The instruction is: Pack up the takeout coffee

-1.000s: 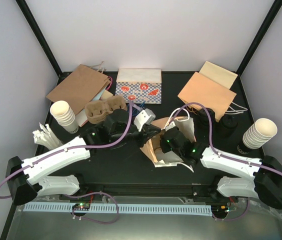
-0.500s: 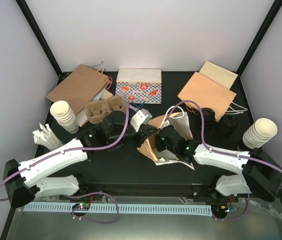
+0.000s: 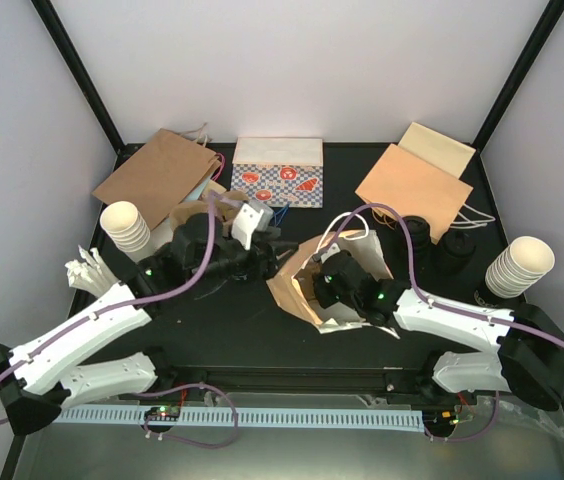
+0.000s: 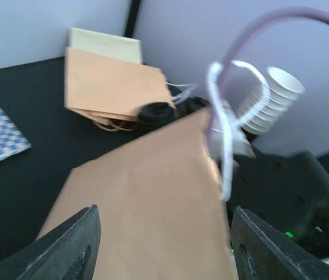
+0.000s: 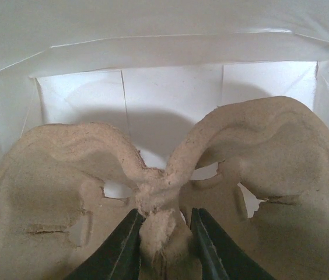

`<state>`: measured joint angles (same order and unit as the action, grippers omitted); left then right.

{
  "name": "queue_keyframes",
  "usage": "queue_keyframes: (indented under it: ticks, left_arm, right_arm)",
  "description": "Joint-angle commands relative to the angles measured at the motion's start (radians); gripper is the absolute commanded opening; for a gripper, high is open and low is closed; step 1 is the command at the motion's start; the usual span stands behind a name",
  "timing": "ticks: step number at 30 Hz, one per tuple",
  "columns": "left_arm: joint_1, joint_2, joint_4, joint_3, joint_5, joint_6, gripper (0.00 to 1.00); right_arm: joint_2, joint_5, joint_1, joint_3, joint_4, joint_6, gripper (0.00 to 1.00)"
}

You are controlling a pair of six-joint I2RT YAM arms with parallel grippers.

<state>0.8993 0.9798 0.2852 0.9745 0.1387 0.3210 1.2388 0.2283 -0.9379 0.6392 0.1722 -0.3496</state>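
Two stacks of black lids (image 3: 417, 232) (image 3: 455, 250) stand at the right back, beside a flat brown bag; the left wrist view shows them blurred (image 4: 156, 112). A brown paper bag with white lining and white handles (image 3: 297, 275) lies open in the middle. My right gripper (image 5: 163, 233) reaches inside this bag, shut on the centre post of a brown pulp cup carrier (image 5: 252, 151). My left gripper (image 4: 164, 251) is open, held just left of the bag (image 4: 147, 198), with nothing between its fingers (image 4: 74, 245).
Flat brown bags lie at the back left (image 3: 157, 175) and back right (image 3: 412, 185). A patterned box (image 3: 277, 172) sits at the back centre. Stacks of cream paper cups stand at the left (image 3: 127, 230) and right (image 3: 519, 265). White wrapped items (image 3: 87, 270) lie at the left.
My left gripper has let go of the bag's edge, opened, and drawn back to the left. The right gripper has pushed the carrier further into the bag.
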Motion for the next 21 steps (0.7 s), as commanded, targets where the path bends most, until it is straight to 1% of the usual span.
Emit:
queue_keyframes:
  ticks: [1, 5, 9, 11, 14, 17, 18, 21]
  left_arm:
    - [-0.109, 0.004, 0.167, 0.104, -0.039, 0.085, 0.66]
    - [-0.182, 0.047, 0.259, 0.119, -0.048, 0.069, 0.67]
    - [-0.192, 0.071, 0.261, 0.097, -0.037, 0.065, 0.67]
    - [-0.192, 0.079, 0.244, 0.087, 0.008, 0.044, 0.68]
    - [-0.190, 0.087, 0.223, 0.091, 0.123, 0.004, 0.70]
    - [-0.170, 0.081, 0.238, 0.115, 0.216, -0.054, 0.70]
    - [-0.153, 0.074, 0.255, 0.126, 0.224, -0.081, 0.69]
    - [-0.085, 0.027, 0.311, 0.147, 0.181, -0.132, 0.69]
  right_arm:
    - [0.007, -0.028, -0.022, -0.002, 0.055, -0.003, 0.22]
    - [-0.003, -0.026, -0.057, -0.023, 0.047, -0.032, 0.22]
    - [-0.027, 0.026, -0.120, -0.049, 0.037, -0.075, 0.22]
    - [-0.039, 0.064, -0.160, -0.065, 0.024, -0.116, 0.22]
    - [-0.042, 0.140, -0.231, -0.075, 0.014, -0.153, 0.22]
    - [-0.027, 0.203, -0.270, -0.057, 0.023, -0.176, 0.22]
    - [-0.021, 0.200, -0.274, -0.055, 0.015, -0.177, 0.22]
    - [0.005, 0.193, -0.277, -0.041, 0.004, -0.181, 0.22]
